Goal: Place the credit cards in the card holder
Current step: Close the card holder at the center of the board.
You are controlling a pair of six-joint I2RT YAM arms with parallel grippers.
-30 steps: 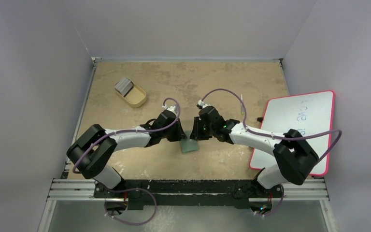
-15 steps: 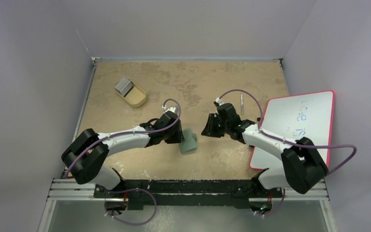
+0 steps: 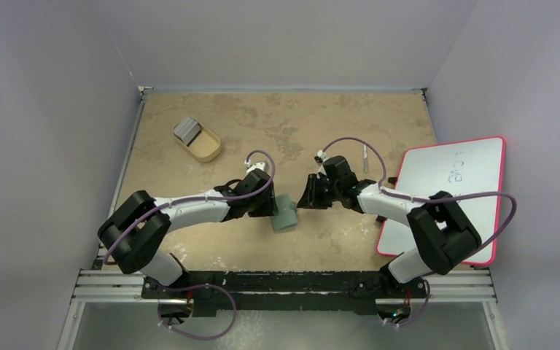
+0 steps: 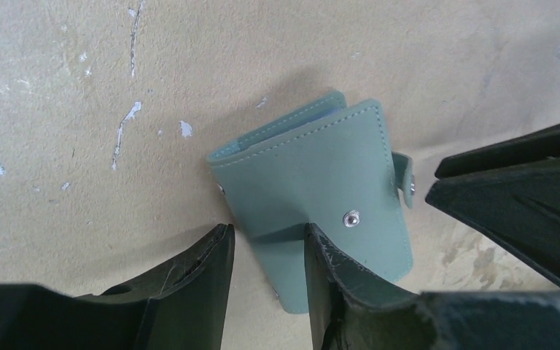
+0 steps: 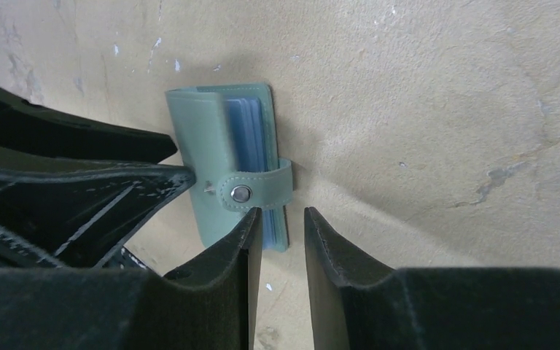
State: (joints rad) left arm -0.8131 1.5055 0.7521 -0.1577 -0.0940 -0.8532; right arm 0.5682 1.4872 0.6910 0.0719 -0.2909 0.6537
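Top external: the folded card holder (image 3: 286,214) lies on the surface (image 3: 335,124) between my two claws.
Left claw (image 3: 271,205) and right claw (image 3: 306,197) each stand parted beside it, gripping nothing.

Plain pale lilac-grey walls (image 3: 277,36) enclose a square, tan, mottled tabletop (image 3: 292,117), scuffed with white chips; a silver aluminium rail (image 3: 109,286) runs along its near edge.
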